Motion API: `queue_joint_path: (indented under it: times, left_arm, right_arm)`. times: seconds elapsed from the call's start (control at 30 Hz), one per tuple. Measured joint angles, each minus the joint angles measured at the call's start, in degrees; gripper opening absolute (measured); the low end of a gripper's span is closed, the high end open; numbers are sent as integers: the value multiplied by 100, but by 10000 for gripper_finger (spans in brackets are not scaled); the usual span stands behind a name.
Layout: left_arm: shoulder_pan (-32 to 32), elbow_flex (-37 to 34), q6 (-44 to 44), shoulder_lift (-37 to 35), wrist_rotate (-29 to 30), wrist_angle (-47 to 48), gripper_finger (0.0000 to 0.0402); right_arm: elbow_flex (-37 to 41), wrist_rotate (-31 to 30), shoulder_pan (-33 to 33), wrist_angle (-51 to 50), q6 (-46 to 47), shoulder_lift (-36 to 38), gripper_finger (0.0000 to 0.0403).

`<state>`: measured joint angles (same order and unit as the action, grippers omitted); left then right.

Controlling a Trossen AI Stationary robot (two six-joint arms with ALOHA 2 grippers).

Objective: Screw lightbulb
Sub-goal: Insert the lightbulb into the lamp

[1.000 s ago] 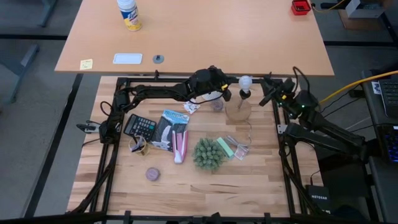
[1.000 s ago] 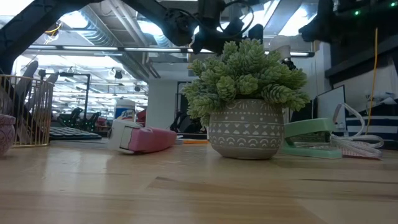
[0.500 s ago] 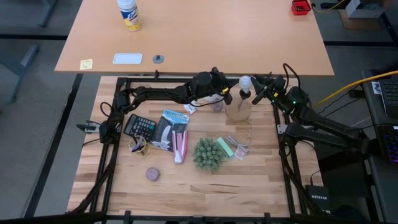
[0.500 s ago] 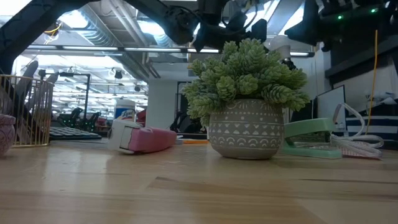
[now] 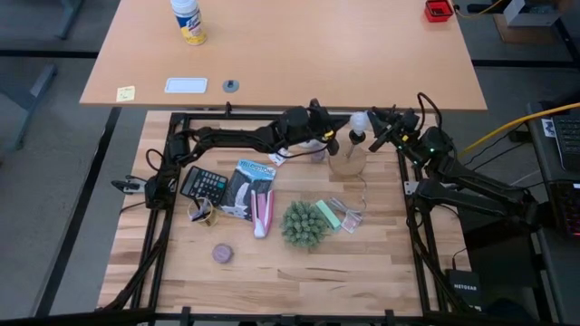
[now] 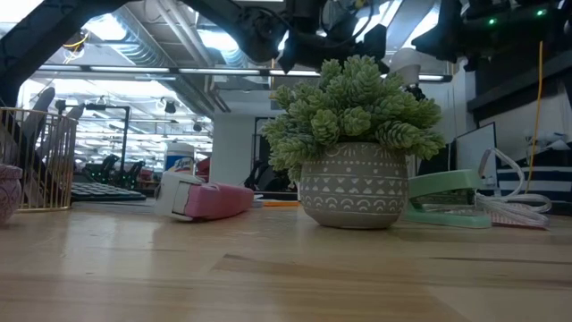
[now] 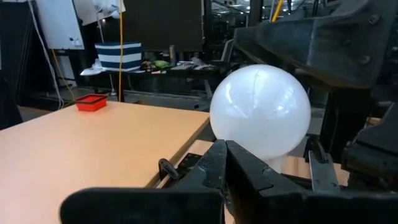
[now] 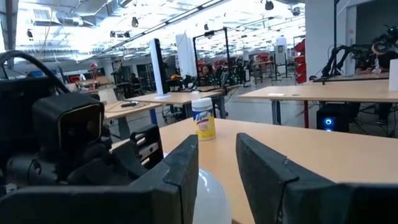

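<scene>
Since a second ago the right tool (image 5: 373, 128) has advanced leftward to the lightbulb (image 5: 359, 121), which has stayed at the far edge of the table (image 5: 299, 267), upright over a round wooden base (image 5: 347, 161). The right tool's fingers (image 8: 176, 173) are partly open at the right side of the white globe, though whether they press on it cannot be told. The left tool (image 5: 332, 138), fingers pressed together, sits just left of the lightbulb near its screw base.
</scene>
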<state>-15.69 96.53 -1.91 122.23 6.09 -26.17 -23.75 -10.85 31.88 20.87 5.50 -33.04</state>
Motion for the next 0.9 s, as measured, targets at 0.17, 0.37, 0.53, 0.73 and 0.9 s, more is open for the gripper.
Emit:
queue_joint_path:
  times: [0.17, 0.37, 0.53, 0.73, 0.9]
  left_arm:
    - [37, 0, -8, 0, 0, 0, 0]
    - [36, 0, -7, 0, 2, -4, 0]
    - [36, 0, -7, 2, 2, -28, 0]
    - [36, 0, -7, 2, 2, -26, 0]
    - [36, 0, -4, 2, 2, -24, 0]
  right_arm:
    - [0, 2, 0, 12, -2, 18, 113]
    - [0, 220, -2, 10, -2, 18, 113]
    - [0, 299, 0, 9, -2, 18, 113]
    - [0, 683, 0, 222, 7, 18, 113]
    - [0, 1158, 0, 357, 57, 18, 113]
